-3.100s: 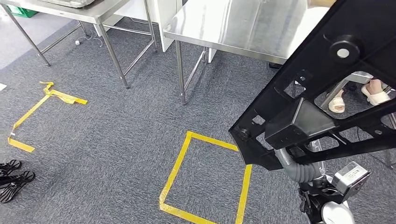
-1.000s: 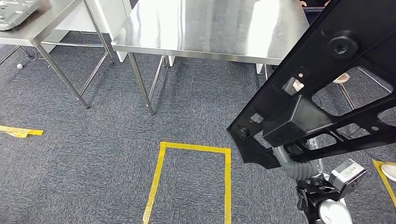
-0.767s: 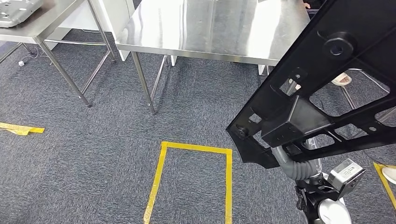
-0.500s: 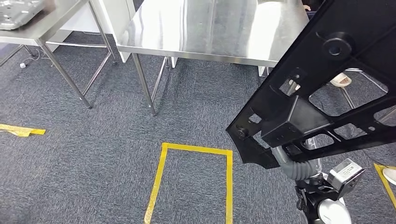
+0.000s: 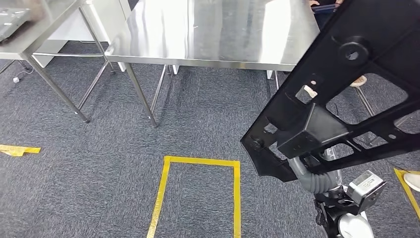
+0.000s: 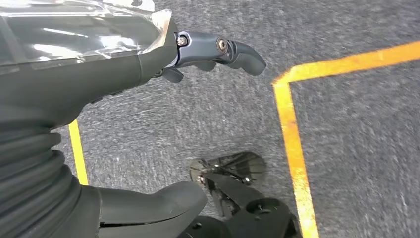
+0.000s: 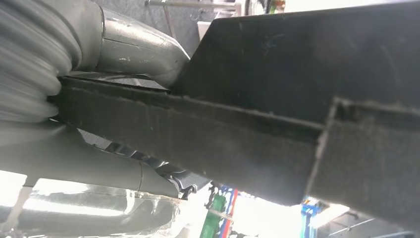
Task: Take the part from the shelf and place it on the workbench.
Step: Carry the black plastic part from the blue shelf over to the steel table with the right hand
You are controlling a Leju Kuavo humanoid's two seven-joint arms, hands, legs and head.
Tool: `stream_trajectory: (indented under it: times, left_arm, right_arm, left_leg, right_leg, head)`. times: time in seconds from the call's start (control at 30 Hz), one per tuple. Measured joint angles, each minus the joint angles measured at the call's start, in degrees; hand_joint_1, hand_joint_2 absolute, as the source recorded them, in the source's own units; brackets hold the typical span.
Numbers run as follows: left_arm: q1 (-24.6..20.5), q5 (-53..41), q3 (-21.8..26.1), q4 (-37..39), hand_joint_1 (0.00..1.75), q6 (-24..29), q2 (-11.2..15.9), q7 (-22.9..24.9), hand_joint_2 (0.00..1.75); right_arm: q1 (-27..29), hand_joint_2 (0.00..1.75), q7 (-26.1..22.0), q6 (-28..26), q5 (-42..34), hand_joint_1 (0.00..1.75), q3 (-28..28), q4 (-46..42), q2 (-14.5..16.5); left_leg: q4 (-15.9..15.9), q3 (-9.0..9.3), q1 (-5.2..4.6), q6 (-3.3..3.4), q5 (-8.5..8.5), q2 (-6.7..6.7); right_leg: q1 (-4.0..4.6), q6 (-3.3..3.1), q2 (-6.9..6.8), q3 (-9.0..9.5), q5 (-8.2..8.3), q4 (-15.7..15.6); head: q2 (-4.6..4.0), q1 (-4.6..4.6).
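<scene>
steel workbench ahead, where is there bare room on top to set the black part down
The shiny stainless steel workbench shows a bare top from its left corner across the middle to the front edge. Its right end is covered from view by the large black plastic frame part held in the right hand, so that side cannot be judged.

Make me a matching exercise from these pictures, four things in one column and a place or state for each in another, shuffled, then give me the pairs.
Things:
1. black part
2. steel workbench
3. yellow tape square
4. left hand

Places or states:
A. stuck to the grey carpet, in front of the workbench
B. holding nothing, hanging over the carpet
C. gripped by the right hand, raised on the robot's right side
D. standing ahead of the robot, its shiny top bare

Pairs: 1-C, 2-D, 3-A, 4-B
</scene>
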Motion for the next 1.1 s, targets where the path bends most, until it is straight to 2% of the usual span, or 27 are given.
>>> stream_trajectory:
  times: [0.03,0.07,0.13,0.17,0.2,0.23,0.27,0.33,0.37,0.4,0.47,0.5,0.53,0.57,0.6,0.67,0.7,0.73,0.77,0.8,0.83,0.87,0.9,0.93,1.0,1.07,1.1]
  left_arm:
    - [-0.09,0.0,0.0,0.0,0.0,0.0,-0.03,-0.01,1.75]
    - [-0.15,-0.01,0.0,0.0,0.0,0.0,-0.05,-0.01,1.75]
    - [-0.07,-0.02,0.0,0.0,0.0,0.02,-0.1,0.01,1.75]
    - [0.04,-0.02,0.0,0.0,0.0,0.04,-0.1,0.02,1.75]
    - [0.14,-0.02,0.0,0.0,0.0,0.07,-0.1,0.02,1.75]
    - [0.2,-0.02,0.0,0.0,0.0,0.09,-0.1,0.03,1.75]
    - [0.25,-0.02,0.0,0.01,0.0,0.1,-0.09,0.03,1.75]
    - [0.38,-0.02,-0.01,0.15,0.0,0.09,0.02,0.06,1.75]
    - [0.45,-0.01,-0.01,0.24,0.0,0.1,0.11,0.11,1.75]
    - [0.5,0.02,-0.01,0.31,0.0,0.1,0.2,0.15,1.75]
    - [0.49,0.08,-0.01,0.31,0.0,0.1,0.23,0.21,1.75]
    - [0.51,0.11,0.01,0.3,0.0,0.05,0.21,0.23,1.75]
    - [0.53,0.13,0.01,0.31,0.0,-0.01,0.16,0.26,1.75]
    - [0.54,0.16,0.02,0.31,0.0,-0.09,0.15,0.34,1.75]
    - [0.57,0.19,0.02,0.32,0.0,-0.18,0.13,0.45,1.75]
    - [0.6,0.24,0.02,0.33,0.0,-0.34,0.02,0.83,1.75]
    - [0.65,0.24,0.01,0.33,0.0,-0.39,-0.04,0.97,1.75]
    - [0.7,0.25,0.01,0.33,0.0,-0.42,-0.09,1.08,1.75]
    - [0.74,0.25,0.0,0.33,0.0,-0.42,-0.13,1.1,1.75]
    - [0.82,0.25,0.0,0.35,0.0,-0.43,-0.15,1.1,1.75]
    - [0.85,0.25,0.0,0.39,0.0,-0.45,-0.17,1.1,1.75]
    - [0.85,0.25,0.01,0.42,0.0,-0.49,-0.21,1.11,1.75]
    - [0.84,0.25,0.01,0.44,0.0,-0.56,-0.24,1.13,1.75]
    - [0.74,0.25,0.01,0.43,0.0,-0.67,-0.27,1.12,1.75]
    - [0.37,0.25,0.0,0.37,0.0,-0.88,-0.26,1.07,1.75]
    - [0.0,0.23,0.0,0.33,0.0,-0.95,-0.3,1.02,1.75]
    - [-0.05,0.23,0.0,0.33,0.0,-0.95,-0.36,1.01,1.75]
  right_arm:
    - [-0.07,1.75,-0.03,0.0,0.01,1.75,0.0,-0.04,-0.01]
    - [-0.13,1.75,-0.05,0.0,0.01,1.75,-0.01,-0.08,-0.02]
    - [-0.13,1.75,-0.09,0.01,0.0,1.75,0.01,-0.11,-0.02]
    - [-0.03,1.75,-0.09,0.01,0.01,1.75,0.02,-0.11,-0.02]
    - [0.05,1.75,-0.08,0.01,0.01,1.75,0.04,-0.11,-0.02]
    - [0.09,1.75,-0.08,0.01,0.01,1.75,0.05,-0.11,-0.03]
    - [0.08,1.75,-0.08,0.0,0.0,1.75,0.05,-0.11,-0.02]
    - [0.11,1.75,-0.09,0.01,0.01,1.75,0.08,-0.06,-0.02]
    - [0.14,1.75,-0.09,0.01,0.01,1.75,0.11,-0.03,-0.01]
    - [0.17,1.75,-0.09,0.02,0.02,1.75,0.14,-0.02,-0.01]
    - [0.14,1.75,-0.11,0.02,-0.01,1.75,0.19,-0.18,-0.01]
    - [0.1,1.75,-0.13,0.02,-0.01,1.75,0.22,-0.27,0.0]
    - [0.01,1.75,-0.16,0.02,-0.03,1.75,0.26,-0.33,0.01]
    - [-0.06,1.75,-0.17,0.02,-0.04,1.75,0.29,-0.34,0.01]
    - [-0.06,1.75,-0.17,0.02,-0.02,1.75,0.32,-0.3,0.02]
    - [-0.02,1.75,-0.13,0.02,0.01,1.75,0.34,-0.23,-0.02]
    - [0.02,1.75,-0.1,0.02,0.04,1.75,0.34,-0.2,-0.02]
    - [0.03,1.75,-0.08,0.02,0.1,1.75,0.33,-0.17,-0.03]
    - [0.06,1.75,-0.05,0.01,0.2,1.75,0.33,-0.14,-0.03]
    - [0.15,1.75,-0.03,-0.01,0.29,1.75,0.32,-0.07,-0.03]
    - [0.26,1.75,-0.01,-0.06,0.37,1.75,0.27,0.0,-0.03]
    - [0.36,1.75,0.05,-0.12,0.42,1.75,0.22,0.04,-0.03]
    - [0.43,1.75,0.09,-0.16,0.45,1.75,0.17,-0.03,-0.03]
    - [0.37,1.75,0.1,-0.2,0.46,1.75,0.11,-0.17,-0.02]
    - [0.11,1.75,0.1,-0.36,0.54,1.75,-0.01,-0.62,0.01]
    - [-0.02,1.75,0.07,-0.74,0.66,1.75,-0.18,-0.88,0.06]
    - [0.05,1.75,0.07,-0.95,0.74,1.75,-0.26,-0.95,0.09]
  left_leg:
    - [2.32,-1.32,0.12,-0.14,0.05,0.04]
    - [5.72,-3.53,0.17,-0.25,-0.2,0.06]
    - [13.09,-9.2,0.11,-0.35,-2.56,0.03]
    - [15.21,-11.62,0.05,-0.27,-4.11,0.01]
    - [15.65,-13.3,-0.05,-0.1,-5.19,-0.02]
    - [14.32,-14.08,-0.23,0.25,-5.23,-0.08]
    - [11.44,-14.13,-0.5,0.76,-3.62,-0.16]
    - [5.29,-13.39,-1.23,2.07,3.63,-0.64]
    - [3.29,-12.8,-1.59,2.54,6.63,-0.79]
    - [2.17,-12.26,-1.91,2.9,8.36,-0.91]
    - [0.67,-10.24,-2.12,3.37,7.75,-0.72]
    - [-0.27,-8.84,-2.09,3.64,7.37,-0.73]
    - [-0.99,-7.34,-2.0,3.89,6.88,-0.74]
    - [-1.59,-5.9,-1.92,4.04,6.3,-0.87]
    - [-2.01,-4.68,-1.92,4.17,5.47,-0.93]
    - [-2.37,-2.34,-1.89,4.32,3.57,-1.13]
    - [-2.44,-1.01,-1.9,4.32,2.52,-1.24]
    - [-2.47,0.41,-1.9,4.29,1.44,-1.33]
    - [-2.48,1.9,-1.9,4.23,0.3,-1.39]
    - [-2.54,3.16,-1.9,4.13,-0.82,-1.46]
    - [-2.56,4.42,-1.94,3.95,-2.02,-1.52]
    - [-2.63,5.5,-1.99,3.69,-3.15,-1.54]
    - [-2.65,6.6,-2.04,3.39,-3.99,-1.53]
    - [-2.42,7.47,-2.09,3.09,-4.4,-1.49]
    - [0.41,7.04,-2.09,2.58,-3.43,-1.27]
    - [7.47,2.68,-1.91,2.08,-2.26,-0.97]
    - [11.06,-0.1,-1.71,1.81,-2.84,-0.86]
  right_leg:
    - [0.08,-0.58,0.12,0.73,-0.4,-0.02]
    - [0.2,-1.09,0.18,1.4,-0.89,-0.06]
    - [0.6,-1.72,0.32,2.64,-2.11,-0.07]
    - [0.8,-1.85,0.47,3.39,-2.81,-0.08]
    - [0.99,-1.92,0.65,4.31,-3.58,-0.08]
    - [1.14,-1.95,0.81,5.35,-4.41,-0.1]
    - [1.26,-1.94,0.94,6.42,-5.32,-0.14]
    - [1.4,-1.76,1.25,8.06,-7.09,-0.41]
    - [1.44,-1.51,1.44,8.68,-7.78,-0.87]
    - [1.48,-1.13,1.63,9.61,-7.99,-1.41]
    - [1.62,0.27,1.77,10.96,-6.94,-1.78]
    - [1.66,0.96,1.57,10.79,-5.73,-0.18]
    - [1.71,1.4,1.26,9.38,-4.65,2.54]
    - [1.77,1.38,0.96,7.09,-4.22,6.22]
    - [1.75,0.99,0.64,4.21,-4.67,10.0]
    - [1.84,-0.05,0.51,-1.22,-8.79,13.83]
    - [1.88,-0.34,0.5,-3.08,-11.13,13.59]
    - [1.91,-0.35,0.48,-4.31,-12.56,12.15]
    - [1.91,0.04,0.42,-5.07,-12.21,9.73]
    - [1.92,0.93,0.23,-5.37,-9.23,6.93]
    - [1.94,1.89,-0.1,-5.31,-4.89,4.13]
    - [2.11,2.34,-0.5,-4.8,-0.65,2.11]
    - [2.27,2.14,-0.74,-4.2,2.6,0.97]
    - [2.38,1.26,-0.85,-3.7,3.71,0.48]
    - [2.05,-0.74,-0.49,-2.33,3.27,0.24]
    - [1.57,-2.01,-0.32,-0.49,2.17,-0.19]
    - [1.51,-2.39,-0.31,0.36,1.49,-0.39]
  head:
    - [0.0,-0.09]
    - [0.0,-0.2]
    - [0.0,-0.38]
    - [0.0,-0.4]
    - [0.0,-0.41]
    - [0.0,-0.41]
    - [0.0,-0.41]
    - [0.01,-0.32]
    - [0.01,-0.26]
    - [0.01,-0.22]
    - [0.01,-0.31]
    - [-0.01,-0.33]
    - [-0.01,-0.36]
    - [-0.01,-0.33]
    - [-0.02,-0.28]
    - [0.0,-0.25]
    - [0.0,-0.24]
    - [0.0,-0.25]
    - [0.0,-0.22]
    - [0.0,-0.21]
    - [0.0,-0.28]
    - [0.0,-0.26]
    - [0.0,-0.31]
    - [0.0,-0.29]
    - [0.0,-0.26]
    - [0.0,-0.43]
    - [0.0,-0.52]
